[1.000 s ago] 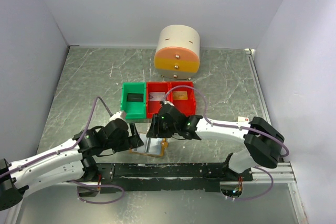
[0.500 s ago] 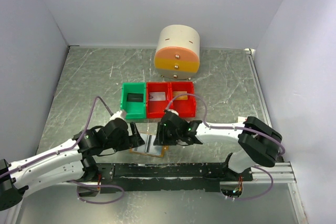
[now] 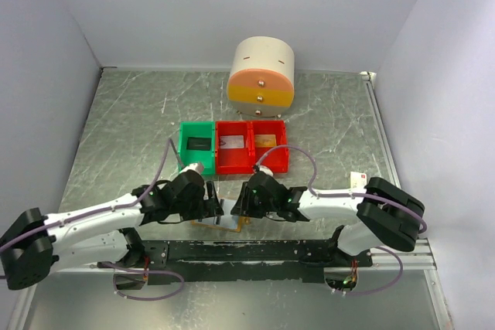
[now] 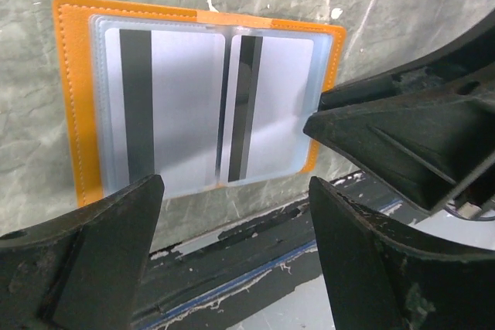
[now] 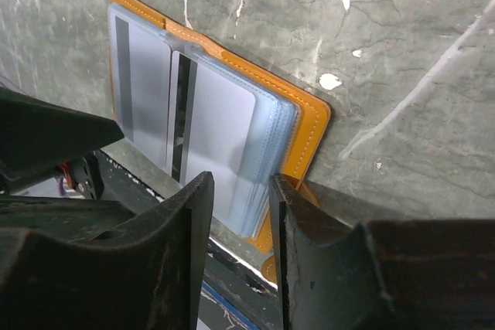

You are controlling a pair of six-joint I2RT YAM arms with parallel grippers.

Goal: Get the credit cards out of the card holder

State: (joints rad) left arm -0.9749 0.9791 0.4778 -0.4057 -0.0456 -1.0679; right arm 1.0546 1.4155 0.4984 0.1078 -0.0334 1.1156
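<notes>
Card holder (image 4: pixel 73 98) lies spread below both pincers, credit cards (image 4: pixel 186 98) still pocketed. Left pincer (image 4: pixel 236 191) gapes; right pincer (image 5: pixel 241 187) has narrowed, grasping nothing.

Card holder (image 3: pixel 230 222) mostly hidden, top view.

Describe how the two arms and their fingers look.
Both the left arm and right arm have white links with black joints and black wrists. A lilac cable loops along each. The fingers are matte black, thick and wedge-shaped.
</notes>
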